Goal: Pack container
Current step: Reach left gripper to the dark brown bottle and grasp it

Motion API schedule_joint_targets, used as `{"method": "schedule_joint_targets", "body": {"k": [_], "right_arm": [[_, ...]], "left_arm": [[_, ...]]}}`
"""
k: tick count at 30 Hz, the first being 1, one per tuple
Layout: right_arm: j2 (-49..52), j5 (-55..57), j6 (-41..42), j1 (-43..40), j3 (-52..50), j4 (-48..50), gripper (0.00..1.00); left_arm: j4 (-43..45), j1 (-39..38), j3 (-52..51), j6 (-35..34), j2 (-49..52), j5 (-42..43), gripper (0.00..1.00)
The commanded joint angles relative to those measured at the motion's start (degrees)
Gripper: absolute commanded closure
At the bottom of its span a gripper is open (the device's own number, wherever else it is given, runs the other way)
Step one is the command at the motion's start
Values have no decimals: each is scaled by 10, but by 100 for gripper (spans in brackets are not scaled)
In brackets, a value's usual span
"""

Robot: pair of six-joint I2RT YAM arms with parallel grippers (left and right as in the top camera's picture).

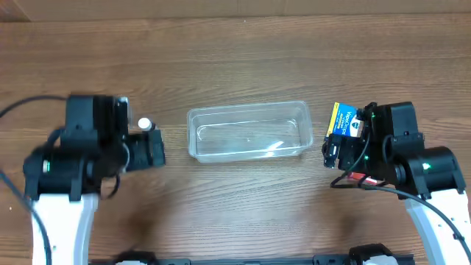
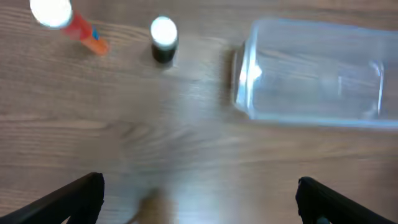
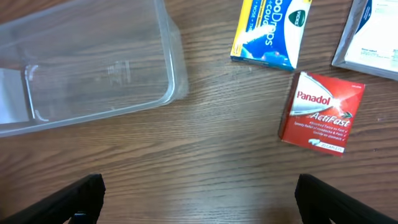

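Observation:
The clear plastic container [image 1: 246, 109] lies empty at the table's middle, long side across. It also shows in the left wrist view [image 2: 245, 81] and the right wrist view [image 3: 173, 74]. My left gripper [image 1: 158, 149] is open and empty, high over bare wood just left of the container [image 2: 200, 199]. My right gripper [image 1: 331, 153] is open and empty just right of the container [image 3: 199, 196]. A blue and yellow box [image 3: 270, 28] and a red Panadol box [image 3: 322, 112] lie ahead of the right gripper.
A small dark bottle with a white cap [image 2: 163, 40] and a red-orange bottle with a white cap [image 2: 68, 22] stand left of the container. A white box [image 3: 373, 34] lies at the far right. The blue and yellow box also shows in the overhead view [image 1: 344, 121].

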Motion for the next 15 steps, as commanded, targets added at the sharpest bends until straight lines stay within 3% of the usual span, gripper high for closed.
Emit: {"method": "schedule_joint_targets", "body": {"k": [1, 7, 13, 14, 15], "right_arm": [[20, 6, -2, -3, 16, 2, 0], [42, 6, -2, -3, 16, 2, 0], [42, 6, -2, -3, 16, 2, 0], [42, 6, -2, -3, 16, 2, 0], [42, 6, -2, -3, 16, 2, 0]], "left_arm": [[9, 14, 52, -16, 108, -27, 0], [59, 25, 59, -34, 299, -27, 0], [106, 39, 59, -33, 388, -23, 0], [108, 39, 59, -33, 396, -23, 2], [110, 39, 59, -24, 404, -23, 11]]}}
